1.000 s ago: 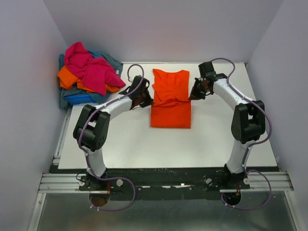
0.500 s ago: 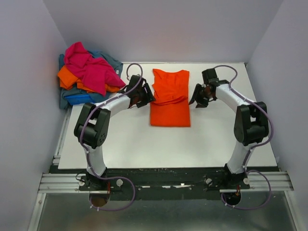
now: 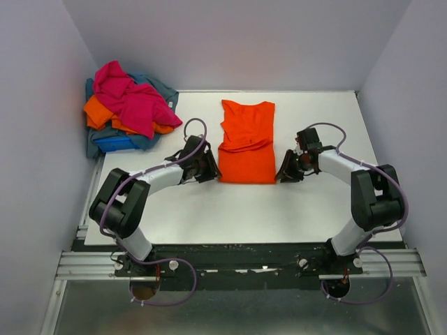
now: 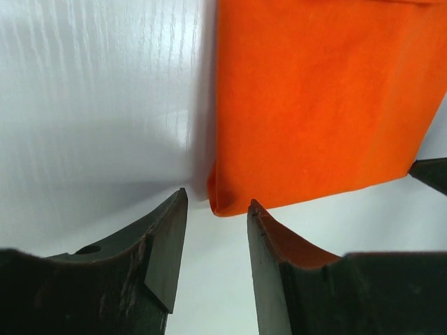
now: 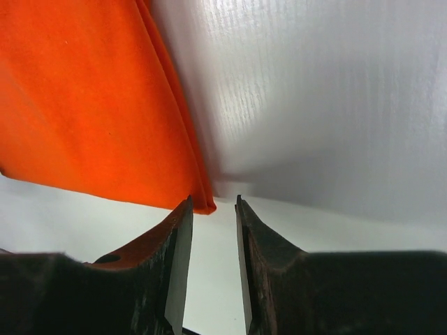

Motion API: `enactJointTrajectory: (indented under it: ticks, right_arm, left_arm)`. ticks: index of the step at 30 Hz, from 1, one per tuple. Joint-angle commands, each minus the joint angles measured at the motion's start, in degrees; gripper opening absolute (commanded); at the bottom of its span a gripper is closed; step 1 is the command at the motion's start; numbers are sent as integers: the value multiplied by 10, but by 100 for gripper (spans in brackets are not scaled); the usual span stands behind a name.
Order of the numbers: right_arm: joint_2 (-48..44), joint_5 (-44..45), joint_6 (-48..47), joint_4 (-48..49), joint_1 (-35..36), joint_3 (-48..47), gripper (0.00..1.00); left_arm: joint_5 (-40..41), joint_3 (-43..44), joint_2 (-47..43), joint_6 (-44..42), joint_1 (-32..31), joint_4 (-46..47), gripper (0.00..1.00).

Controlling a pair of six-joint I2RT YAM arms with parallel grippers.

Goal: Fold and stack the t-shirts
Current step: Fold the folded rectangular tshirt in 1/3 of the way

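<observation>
A white table [image 3: 209, 209] fills a booth with pale grey walls [image 3: 42, 105]. At the near edge, two robot arms are bolted to a black rail [image 3: 244, 262].

Both arms reach inward and low over the tabletop. The left gripper [image 3: 207, 167] sits just beside the near left corner of a folded orange t-shirt [image 3: 248, 150]. From the left wrist camera, the left gripper [image 4: 216, 202] has its jaws parted a moderate way with bare table showing between them. The corner of the folded orange t-shirt [image 4: 314, 105] lies just ahead of the gap, not pinched.

The right gripper [image 3: 286, 173] mirrors this at the near right corner. From its own camera, the right gripper [image 5: 213, 202] shows a narrower gap, also with nothing in it, and the folded orange t-shirt [image 5: 84, 105] ends just in front of the tips.

The shirt lies flat in the middle of the table, its upper half creased.

At the far left corner sits a loose heap of t-shirts [image 3: 126, 115]: magenta on top, orange, royal blue and grey-blue beneath.
</observation>
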State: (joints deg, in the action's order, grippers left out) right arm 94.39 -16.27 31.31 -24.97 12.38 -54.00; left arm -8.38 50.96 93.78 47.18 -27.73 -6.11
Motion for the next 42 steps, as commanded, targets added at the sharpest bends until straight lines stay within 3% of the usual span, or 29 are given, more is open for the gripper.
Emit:
enactJointTrajectory:
  ticks: [1, 12, 16, 19, 22, 29, 32, 37, 42]
  right_arm:
    - [21, -36, -10, 45, 4, 6, 39]
    - [47, -54, -6, 57, 7, 18, 34]
    - [48, -59, -3, 64, 13, 27, 26]
    - [45, -57, -3, 63, 14, 28, 13]
    - [38, -54, -5, 53, 14, 25, 1]
    - [7, -44, -3, 45, 14, 38, 1]
    - [-2, -46, -3, 43, 14, 45, 1]
    - [-13, -36, -8, 17, 14, 22, 1]
    - [-88, -7, -10, -69, 14, -49, 1]
  left_arm:
    - [-14, -3, 12, 9, -12, 27, 50]
    - [2, 11, 26, 2, -15, 0, 45]
    - [-5, 8, 31, 3, -15, 0, 43]
    - [-18, 5, 37, 9, -18, 13, 42]
    - [-28, 3, 43, 12, -22, 22, 36]
    - [-72, -59, 47, 78, -34, 151, 15]
    - [-51, -48, 47, 64, -43, 125, 0]
    - [-24, -13, 19, 30, -42, 62, 0]
    - [23, 108, -25, -27, -42, -101, 0]
